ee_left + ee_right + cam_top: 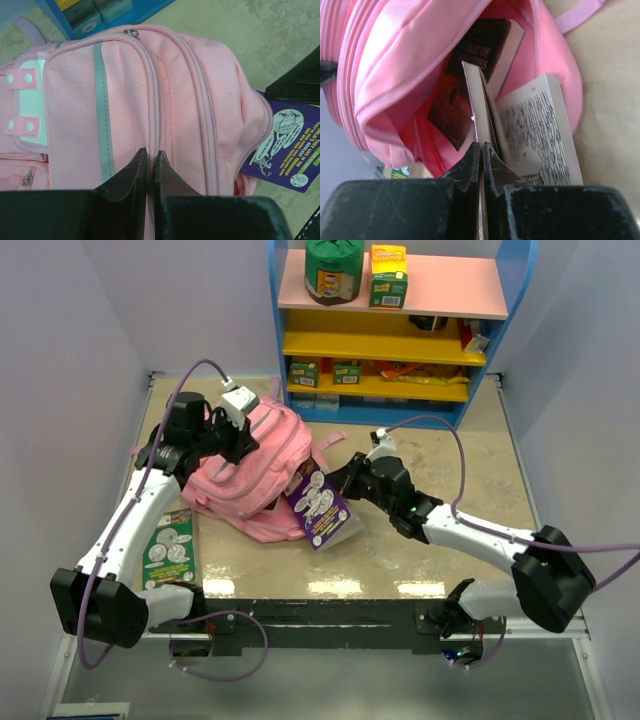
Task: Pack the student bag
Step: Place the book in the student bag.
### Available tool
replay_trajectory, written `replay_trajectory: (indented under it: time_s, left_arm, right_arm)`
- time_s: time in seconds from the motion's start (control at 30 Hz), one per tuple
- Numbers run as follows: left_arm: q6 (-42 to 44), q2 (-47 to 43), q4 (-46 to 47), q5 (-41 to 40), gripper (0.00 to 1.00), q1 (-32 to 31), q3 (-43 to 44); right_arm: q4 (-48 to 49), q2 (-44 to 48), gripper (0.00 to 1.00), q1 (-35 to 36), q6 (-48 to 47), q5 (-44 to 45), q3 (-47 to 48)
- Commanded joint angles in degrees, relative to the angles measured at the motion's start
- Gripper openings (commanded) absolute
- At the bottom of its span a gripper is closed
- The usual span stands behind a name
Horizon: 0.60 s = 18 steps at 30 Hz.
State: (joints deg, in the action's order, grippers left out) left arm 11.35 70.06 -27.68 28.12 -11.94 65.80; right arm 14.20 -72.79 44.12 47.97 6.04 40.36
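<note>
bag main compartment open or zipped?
Open. Right wrist view: the student bag gapes, a dark book inside, the right gripper holding a thin book.

Table (480, 490): flat top, tan with pale mottling, glare along the near edge. Raised rim on the left, right and far sides.

Directly on it:
- Pink backpack (262, 475), left of centre, lying on its side with the open mouth towards the right. One pink strap trails onto the surface on the far right side.
- Purple booklet (322, 505), just right of the backpack. Lower corner on the table, upper end at the backpack's mouth, tilted.
- Green card (168, 545), flat, near the left edge, well apart from the booklet, just beside the backpack's near-left side.
- Blue shelf unit (400, 412) at the far edge, behind the backpack.
</note>
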Motion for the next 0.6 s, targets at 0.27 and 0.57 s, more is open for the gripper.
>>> replay_trajectory:
  time_s: [0.27, 0.57]
  left_arm:
    - [-0.1, -4.3, 8.3, 7.0, 0.0, 0.1, 3.3]
    - [-0.1, -4.5, 8.9, 6.5, 0.0, 0.2, 2.5]
  right_arm:
    - [29.1, -10.9, 0.0, -2.5, 9.8, -11.0, 2.0]
    - [9.4, -4.2, 0.0, -2.9, 3.7, -6.6, 4.5]
